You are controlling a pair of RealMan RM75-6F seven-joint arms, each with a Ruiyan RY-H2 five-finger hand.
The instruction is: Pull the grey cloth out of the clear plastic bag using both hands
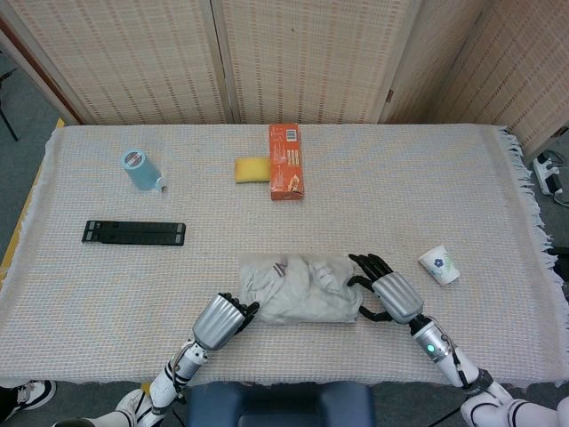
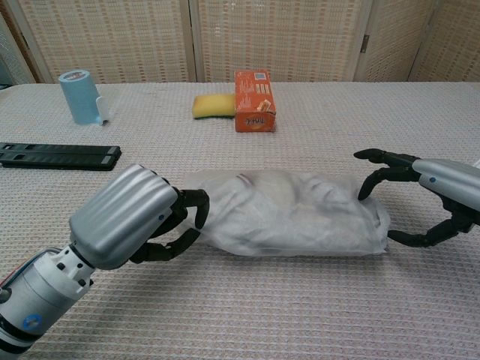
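Observation:
The clear plastic bag (image 1: 298,289) lies on the table's near middle with the crumpled grey cloth (image 2: 300,206) inside it. My left hand (image 1: 222,320) is at the bag's left end, where its curled fingers (image 2: 191,214) grip the plastic. At the bag's right end is my right hand (image 1: 396,296), fingers spread. Its fingertips (image 2: 371,156) reach over the top of the bag, and the thumb (image 2: 409,240) lies low beside the end. I see nothing held in that hand (image 2: 450,187).
A white paper cup (image 1: 440,264) lies just right of my right hand. Further back are an orange box (image 1: 285,161), a yellow sponge (image 1: 252,168), a light blue cup (image 1: 140,169) and a black strip (image 1: 133,232) at the left.

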